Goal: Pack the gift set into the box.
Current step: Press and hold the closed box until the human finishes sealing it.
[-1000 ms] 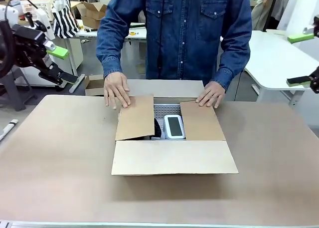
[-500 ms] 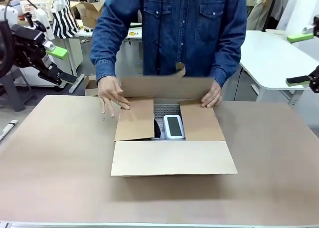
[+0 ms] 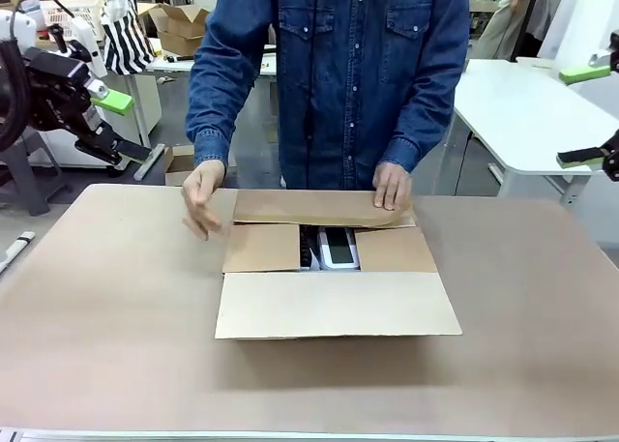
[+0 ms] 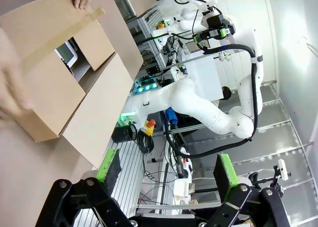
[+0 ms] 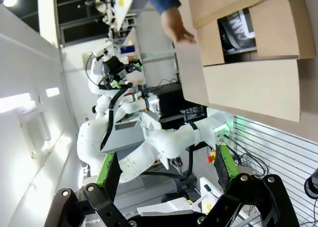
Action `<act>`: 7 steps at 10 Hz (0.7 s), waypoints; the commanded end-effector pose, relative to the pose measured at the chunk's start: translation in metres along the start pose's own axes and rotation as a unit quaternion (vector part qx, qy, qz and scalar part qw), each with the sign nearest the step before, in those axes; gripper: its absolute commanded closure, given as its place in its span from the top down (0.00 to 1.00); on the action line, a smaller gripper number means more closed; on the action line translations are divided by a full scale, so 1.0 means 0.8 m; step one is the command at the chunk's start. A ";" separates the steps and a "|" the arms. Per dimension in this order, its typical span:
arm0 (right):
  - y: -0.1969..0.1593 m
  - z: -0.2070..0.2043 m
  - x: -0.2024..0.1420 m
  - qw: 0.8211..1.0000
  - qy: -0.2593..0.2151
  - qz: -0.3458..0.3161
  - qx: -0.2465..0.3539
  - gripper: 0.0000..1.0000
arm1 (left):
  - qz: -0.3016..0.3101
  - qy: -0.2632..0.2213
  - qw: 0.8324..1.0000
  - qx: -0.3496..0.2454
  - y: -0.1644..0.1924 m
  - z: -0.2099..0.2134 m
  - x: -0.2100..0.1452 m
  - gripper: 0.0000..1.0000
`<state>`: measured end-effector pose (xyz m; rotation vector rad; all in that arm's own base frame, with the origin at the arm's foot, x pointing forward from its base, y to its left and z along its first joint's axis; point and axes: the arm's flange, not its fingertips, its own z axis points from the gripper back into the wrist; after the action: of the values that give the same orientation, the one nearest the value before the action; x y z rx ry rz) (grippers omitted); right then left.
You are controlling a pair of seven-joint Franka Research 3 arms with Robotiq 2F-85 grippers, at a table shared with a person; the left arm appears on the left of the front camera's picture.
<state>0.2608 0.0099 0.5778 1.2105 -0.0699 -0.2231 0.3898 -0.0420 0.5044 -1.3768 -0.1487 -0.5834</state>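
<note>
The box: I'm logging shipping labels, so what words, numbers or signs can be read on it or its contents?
No text can be read.
The box: plain brown flaps, no print.
The white gadget: grey screen, nothing legible.
The gift set, right wrist view: pale shapes on dark, too blurred to read.

Table point(image 3: 106, 355): wide flat top, matte brown, taking up the lower half of the front view and running off the frame at left, right and bottom. Far edge is straight, just above mid-height.

On it: box point(image 3: 338, 305), plain brown cardboard, at centre frame, closer to the far edge than to the near one. It sits flat, square to the table's edges. Its flaps are folded in over the top, with a small gap at the middle. Brown surface shows to the left, right and near side of the box.
</note>
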 end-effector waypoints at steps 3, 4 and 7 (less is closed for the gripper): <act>0.003 -0.004 0.003 1.000 0.001 0.015 0.012 1.00 | 0.004 0.001 1.000 0.004 -0.003 0.000 -0.001 1.00; 0.003 -0.004 0.003 1.000 0.001 0.015 0.012 1.00 | 0.004 0.001 1.000 0.004 -0.003 0.000 -0.001 1.00; 0.003 -0.004 0.003 1.000 0.001 0.015 0.012 1.00 | 0.004 0.001 1.000 0.004 -0.003 0.000 -0.001 1.00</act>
<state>0.2607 0.0099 0.5777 1.2107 -0.0694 -0.2216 0.3898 -0.0420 0.5044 -1.3767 -0.1487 -0.5834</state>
